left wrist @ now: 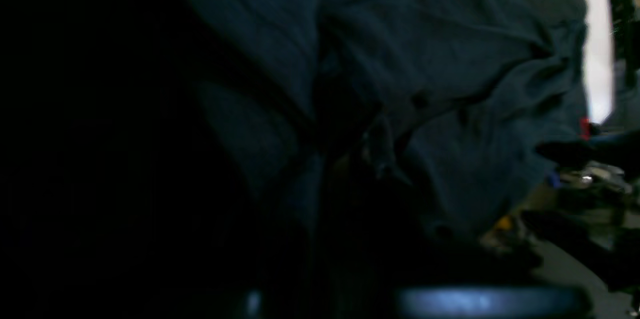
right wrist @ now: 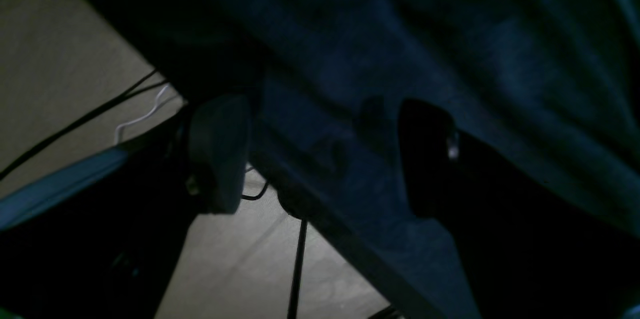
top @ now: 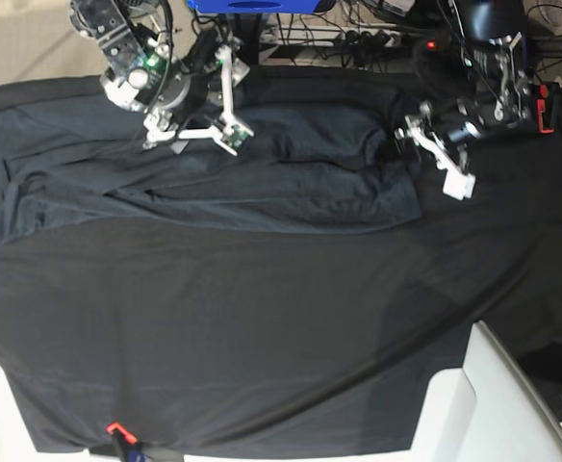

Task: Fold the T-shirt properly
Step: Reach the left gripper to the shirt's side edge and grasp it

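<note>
Right hand (right wrist: pixel 320 154) spread wide, one finger off the far edge of the surface and one over cloth, a hem of the T-shirt (top: pixel 291 183) running between, nothing pinched. Left hand (top: pixel 435 154) down at the opposite end of the garment; nearly closed, pinching the fabric. Underneath, black tablecloth (top: pixel 262 337) over the whole surface, bare across the near half. Across the far half, T-shirt lying rumpled, long axis side to side, one broad end trailing out past the right hand. Reaches from the left hand to well past the right, so each end has its own nearer arm: right for the broad end, left for the bunched end. Probably calls for paired corner grips before any fold.
</note>
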Motion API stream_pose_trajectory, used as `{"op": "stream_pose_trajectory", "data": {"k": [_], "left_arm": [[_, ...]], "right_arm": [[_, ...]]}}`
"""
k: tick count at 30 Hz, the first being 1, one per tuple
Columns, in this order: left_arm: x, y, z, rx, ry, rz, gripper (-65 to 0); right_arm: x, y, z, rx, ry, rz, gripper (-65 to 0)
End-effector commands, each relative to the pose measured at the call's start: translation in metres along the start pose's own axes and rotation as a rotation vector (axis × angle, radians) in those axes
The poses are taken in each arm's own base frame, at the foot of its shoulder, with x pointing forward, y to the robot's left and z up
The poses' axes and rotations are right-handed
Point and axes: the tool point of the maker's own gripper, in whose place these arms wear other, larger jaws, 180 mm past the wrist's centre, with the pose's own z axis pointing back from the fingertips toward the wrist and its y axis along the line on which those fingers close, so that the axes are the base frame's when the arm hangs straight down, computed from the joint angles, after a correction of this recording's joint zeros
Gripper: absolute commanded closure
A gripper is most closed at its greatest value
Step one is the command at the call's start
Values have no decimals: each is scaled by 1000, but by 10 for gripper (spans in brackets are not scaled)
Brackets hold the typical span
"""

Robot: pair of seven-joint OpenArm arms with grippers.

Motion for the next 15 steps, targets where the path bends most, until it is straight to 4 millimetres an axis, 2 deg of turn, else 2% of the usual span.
{"op": "stream_pose_trajectory", "data": {"k": [1, 4, 6, 9, 12, 15], "left_arm": [[7, 19, 13, 80, 14, -30, 0], [33, 35, 39, 137, -56, -57, 0], [37, 51, 60, 186, -66, -70, 0], [45, 62, 86, 239, -71, -121, 0], [53, 63, 109, 279, -87, -186, 0], [59, 50, 125, 297, -107, -264, 0]], "right_arm": [[9, -1, 4, -3, -39, -2, -425], [10, -2, 5, -8, -40, -7, -425], [9, -1, 5, -7, -39, -8, -425], [9, -1, 5, -7, -39, -8, -425], [11, -1, 5, -7, -42, -9, -425], [12, -2, 5, -8, -46, -11, -425]]}}
